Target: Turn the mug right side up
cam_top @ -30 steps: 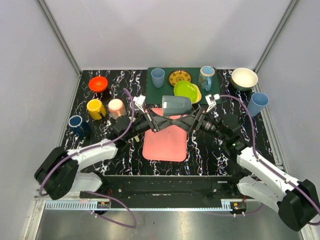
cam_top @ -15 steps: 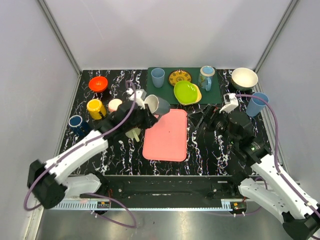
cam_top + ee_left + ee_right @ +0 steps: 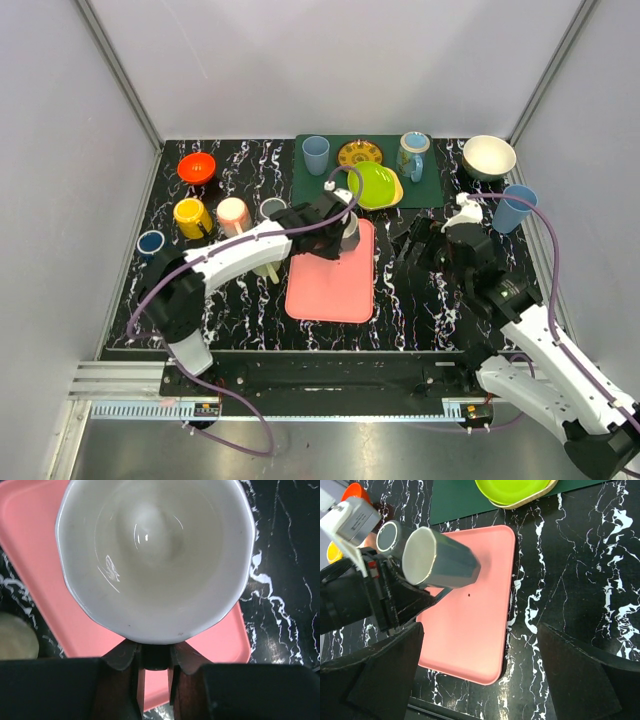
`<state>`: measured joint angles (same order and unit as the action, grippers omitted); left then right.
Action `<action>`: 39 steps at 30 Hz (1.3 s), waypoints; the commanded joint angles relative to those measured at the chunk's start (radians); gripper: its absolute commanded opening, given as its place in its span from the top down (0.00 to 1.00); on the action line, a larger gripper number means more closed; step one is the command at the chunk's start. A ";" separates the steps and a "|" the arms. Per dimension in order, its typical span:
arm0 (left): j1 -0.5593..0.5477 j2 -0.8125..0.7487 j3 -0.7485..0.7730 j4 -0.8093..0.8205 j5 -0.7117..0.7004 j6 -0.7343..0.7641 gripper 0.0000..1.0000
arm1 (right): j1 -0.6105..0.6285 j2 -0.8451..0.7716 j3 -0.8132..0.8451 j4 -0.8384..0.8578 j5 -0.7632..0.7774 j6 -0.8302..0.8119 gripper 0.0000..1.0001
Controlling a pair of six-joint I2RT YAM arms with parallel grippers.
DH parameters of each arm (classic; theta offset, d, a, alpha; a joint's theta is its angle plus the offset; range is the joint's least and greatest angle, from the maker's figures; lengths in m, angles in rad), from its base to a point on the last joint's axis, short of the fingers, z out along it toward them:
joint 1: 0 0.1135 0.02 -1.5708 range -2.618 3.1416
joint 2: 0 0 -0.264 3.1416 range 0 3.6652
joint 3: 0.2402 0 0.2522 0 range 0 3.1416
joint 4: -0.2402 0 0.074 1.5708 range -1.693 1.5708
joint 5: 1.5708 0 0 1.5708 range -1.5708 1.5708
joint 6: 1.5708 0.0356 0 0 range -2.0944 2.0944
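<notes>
The grey mug [image 3: 347,229] with a white inside [image 3: 150,545] hangs over the far right part of the pink tray [image 3: 330,285]. My left gripper [image 3: 333,226] is shut on its handle [image 3: 152,656]. In the right wrist view the mug [image 3: 445,565] lies tilted on its side above the tray [image 3: 470,630], its mouth turned towards the left wrist. My right gripper [image 3: 414,238] is open and empty to the right of the tray, its fingers [image 3: 385,665] spread wide.
On the green mat [image 3: 312,188] are a blue cup [image 3: 316,153], a patterned plate [image 3: 359,155], a lime plate [image 3: 373,183] and a teal mug [image 3: 412,155]. A cream bowl [image 3: 488,157] and blue cup [image 3: 515,207] stand right. Orange bowl [image 3: 196,167], yellow mug [image 3: 190,216], pink cup [image 3: 233,213] and grey cup [image 3: 272,208] stand left.
One second ago both grippers held the mug over the tray. The right gripper let go and drew back right. The left arm swung the mug left, then back over the tray.
</notes>
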<state>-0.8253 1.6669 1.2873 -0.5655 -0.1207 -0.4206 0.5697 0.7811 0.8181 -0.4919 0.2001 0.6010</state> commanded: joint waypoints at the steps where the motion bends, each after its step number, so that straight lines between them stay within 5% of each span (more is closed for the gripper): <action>1: -0.017 0.071 0.142 0.061 -0.043 0.045 1.00 | 0.001 -0.031 0.009 -0.017 0.051 -0.017 0.00; 21: -0.023 0.378 0.466 -0.091 -0.120 0.118 0.99 | 0.002 -0.051 -0.040 -0.030 0.055 -0.018 0.00; 25: -0.023 0.390 0.492 -0.120 -0.125 0.123 0.75 | 0.002 -0.054 -0.037 -0.034 0.059 -0.023 0.00; 27: -0.024 0.373 0.485 -0.125 -0.132 0.118 0.51 | 0.001 -0.059 -0.033 -0.040 0.064 -0.024 0.00; 30: -0.025 0.323 0.454 -0.123 -0.143 0.112 0.37 | 0.004 -0.062 -0.030 -0.045 0.070 -0.026 0.00; 39: -0.029 -0.040 0.264 -0.129 -0.261 0.057 0.27 | 0.002 -0.059 -0.005 -0.068 0.169 -0.038 0.00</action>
<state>-0.8490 1.8996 1.6215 -0.7109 -0.2539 -0.3241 0.5697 0.7311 0.7776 -0.5407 0.2695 0.5819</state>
